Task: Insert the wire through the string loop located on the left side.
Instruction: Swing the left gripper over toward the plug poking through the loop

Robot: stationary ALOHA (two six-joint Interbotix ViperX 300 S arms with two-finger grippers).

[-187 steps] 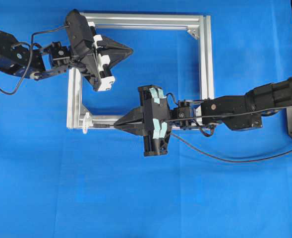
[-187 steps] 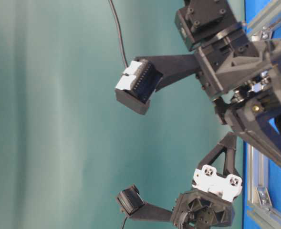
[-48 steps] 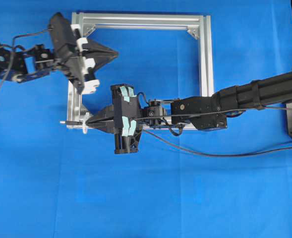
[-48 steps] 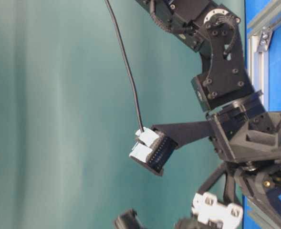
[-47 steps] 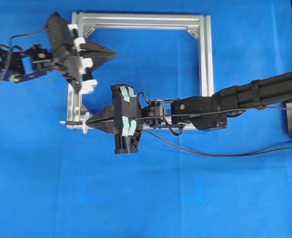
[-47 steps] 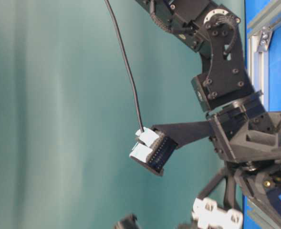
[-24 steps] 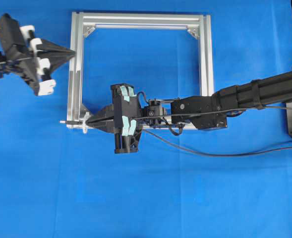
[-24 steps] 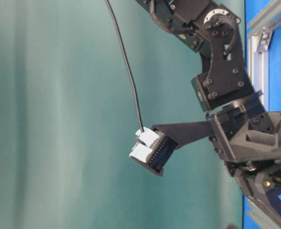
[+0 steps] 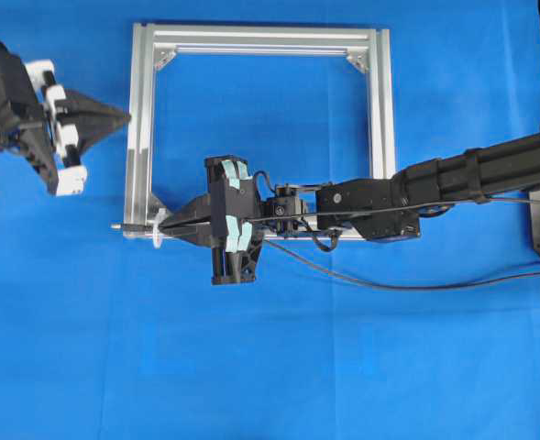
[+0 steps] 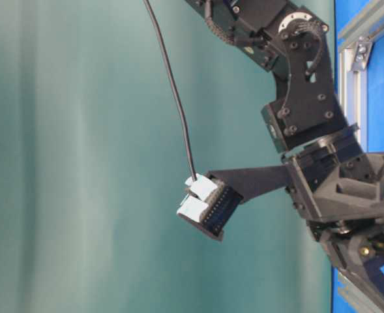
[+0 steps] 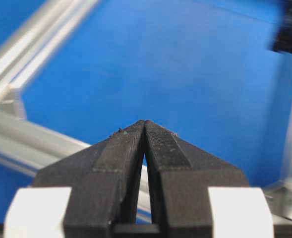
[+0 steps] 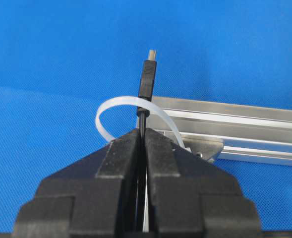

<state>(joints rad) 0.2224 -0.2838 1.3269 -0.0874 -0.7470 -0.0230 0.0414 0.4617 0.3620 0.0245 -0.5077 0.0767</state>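
Note:
The wire's black plug (image 12: pixel 146 82) sticks out past the white string loop (image 12: pixel 115 106), and its cord runs back through the loop into my right gripper (image 12: pixel 144 131), which is shut on it. From overhead, the plug (image 9: pixel 128 225) pokes out left of the silver frame's lower-left corner (image 9: pixel 139 197), with the right gripper (image 9: pixel 164 225) just behind the loop (image 9: pixel 157 239). The wire (image 9: pixel 389 284) trails right across the blue mat. My left gripper (image 9: pixel 126 117) hovers outside the frame's left rail. Its jaws are shut with nothing between them (image 11: pixel 144 122).
The square aluminium frame (image 9: pixel 380 110) lies on the blue mat, with corner brackets (image 9: pixel 357 61) inside it. The right arm (image 9: pixel 453 179) stretches across the frame's right rail. At table level, the right wrist camera (image 10: pixel 208 207) and its cable (image 10: pixel 172 85) show.
The left arm has swung left from over the frame's left rail to outside it. The right gripper pushed the plug left through the loop, then held still for the last second.

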